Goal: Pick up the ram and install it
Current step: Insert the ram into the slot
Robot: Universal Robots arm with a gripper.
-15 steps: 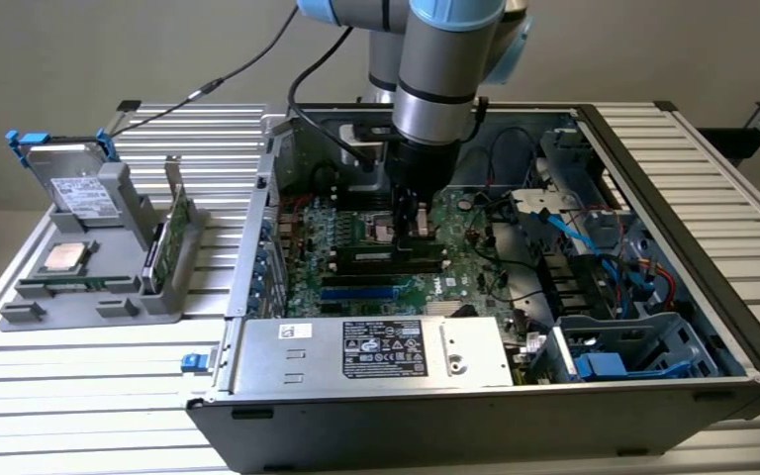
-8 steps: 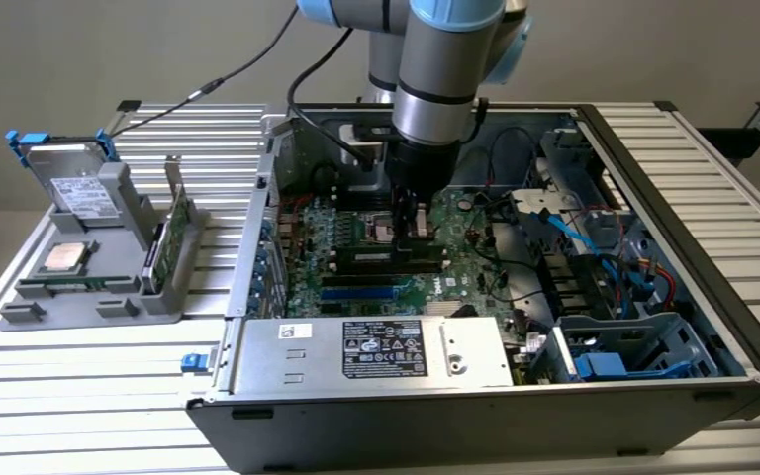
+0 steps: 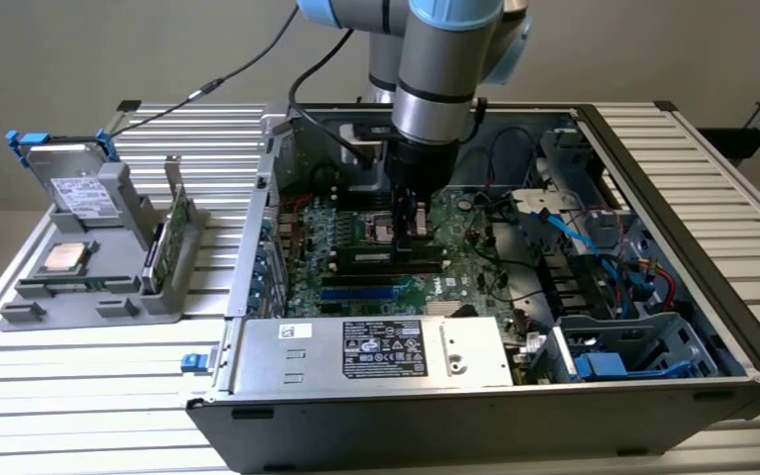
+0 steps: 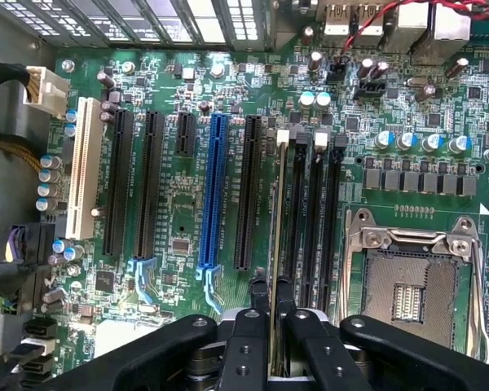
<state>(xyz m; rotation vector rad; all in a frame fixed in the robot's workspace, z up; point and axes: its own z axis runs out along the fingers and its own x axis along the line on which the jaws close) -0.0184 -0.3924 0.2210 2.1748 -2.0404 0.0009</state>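
Alignment explains the grip: the long, slim green ram stick [image 4: 275, 236] shows edge-on in the wrist view, between the fingers of the black two-fingered gripper [image 4: 270, 330]. Its length therefore runs along the row of black memory slots [image 4: 310, 220] on the green motherboard [image 4: 175, 236]. Turned that way, its contact edge faces down toward the board, which is how a stick has to meet a slot. It lies in line with the slot at the edge of the row, next to a long black expansion slot [image 4: 248, 195] and on the far side of the row from the silver, empty processor socket [image 4: 411, 281]. Whether it sits in that slot or hangs just above it I cannot tell. The claw is opening to let go of the stick, with a finger [image 4: 244, 346] still on each side.

In the exterior view the grey and light-blue arm [image 3: 439, 59] points straight down into the open black computer case [image 3: 697, 198]. Its wrist is vertical and the gripper is low over the middle of the board, beyond the silver power supply box [image 3: 380, 346]. On the exterior view's left, outside the case, a grey parts holder [image 3: 17, 315] stands on the slatted table [image 3: 76, 396], well apart from the work.
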